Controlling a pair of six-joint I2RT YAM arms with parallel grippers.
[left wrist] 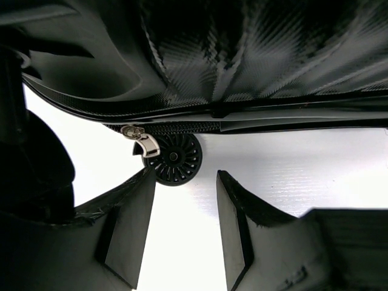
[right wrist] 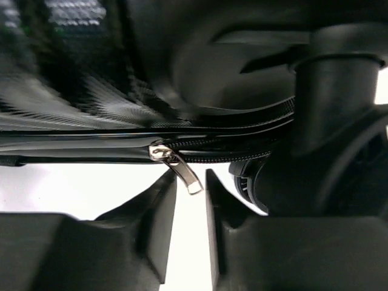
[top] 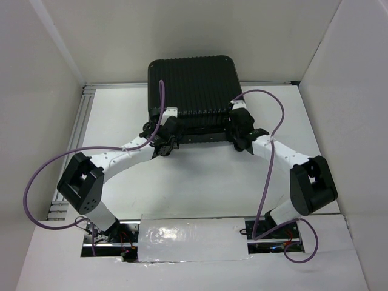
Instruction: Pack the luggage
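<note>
Black ribbed shell, lid down: the luggage lies flat at the far middle of the white table, backed against the wall. At its near-left corner the left gripper stands released, jaws apart and empty, just short of a small wheel. At the near-right corner the right gripper sets its jaws narrowly either side of a silver zip pull, but I cannot tell if they pinch it.

Both arms were built of white links joined by blocky black motor housings. A thin purple cable looped off the left arm, and another off the right arm. The fingers were matte black wedges.
</note>
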